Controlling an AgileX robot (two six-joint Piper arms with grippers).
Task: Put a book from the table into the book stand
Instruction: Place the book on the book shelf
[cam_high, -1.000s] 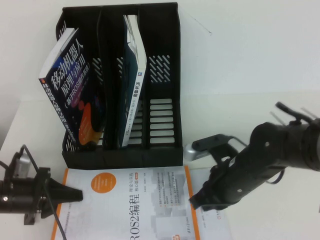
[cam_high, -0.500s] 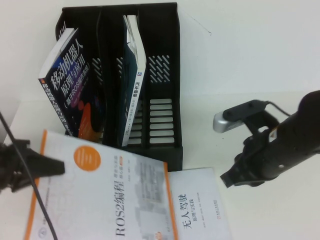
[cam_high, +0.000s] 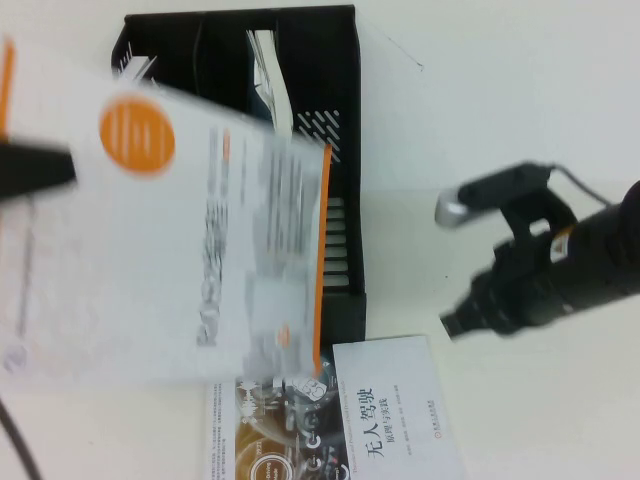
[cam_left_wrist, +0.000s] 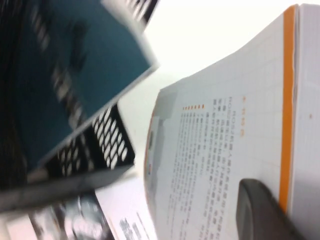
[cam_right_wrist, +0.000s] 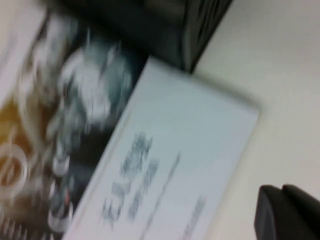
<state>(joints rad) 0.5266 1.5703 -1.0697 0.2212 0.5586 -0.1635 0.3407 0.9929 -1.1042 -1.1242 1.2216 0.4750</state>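
My left gripper (cam_high: 38, 168) is shut on the white book with the orange spine (cam_high: 200, 220) and holds it high in the air in front of the left side of the black book stand (cam_high: 340, 110). In the left wrist view one dark finger (cam_left_wrist: 260, 210) presses on the book's printed cover (cam_left_wrist: 220, 135), next to a teal book (cam_left_wrist: 75, 75) in the stand. My right gripper (cam_high: 456, 322) is shut and empty, above the table to the right of the stand. Its fingertips (cam_right_wrist: 287, 212) lie together.
A book with a cover part white with black characters (cam_high: 395, 405) and part dark with circles (cam_high: 265, 435) lies on the table in front of the stand, and both parts show in the right wrist view (cam_right_wrist: 175, 165). A book (cam_high: 268, 60) stands in the middle slot. The right slot (cam_high: 335, 215) holds nothing.
My left gripper has lifted the white-orange book off the table, up and toward the stand, uncovering the dark part of the book beneath. My right arm has drawn back to the right.
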